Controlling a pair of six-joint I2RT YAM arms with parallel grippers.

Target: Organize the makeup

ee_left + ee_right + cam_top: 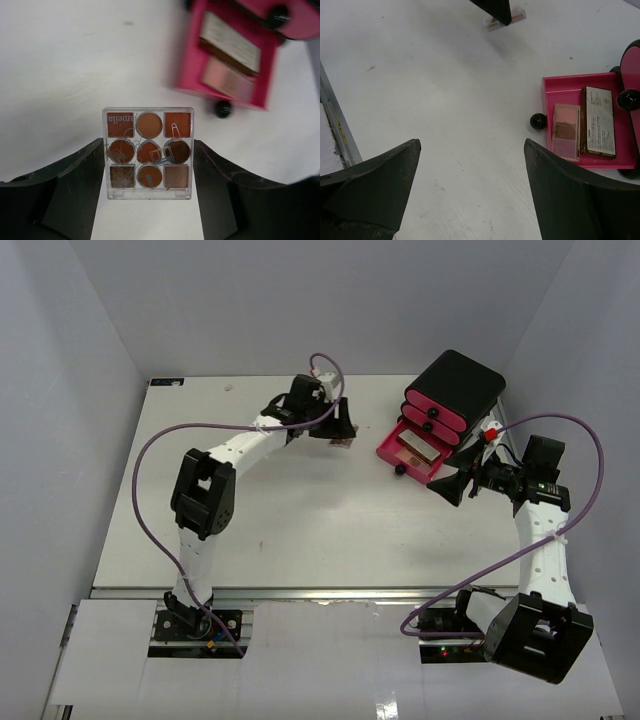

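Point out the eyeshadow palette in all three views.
Top external: eyeshadow palette sits upper centre, just left of the open pink drawer.
Left wrist: palette in the centre; drawer upper right.
Right wrist: palette at the top edge, partly hidden; drawer at right.
Shared landmark: the open pink drawer.

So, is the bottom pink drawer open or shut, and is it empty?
Open, not empty: the drawer sits pulled out of the black box, holding a pink compact and a brown case.
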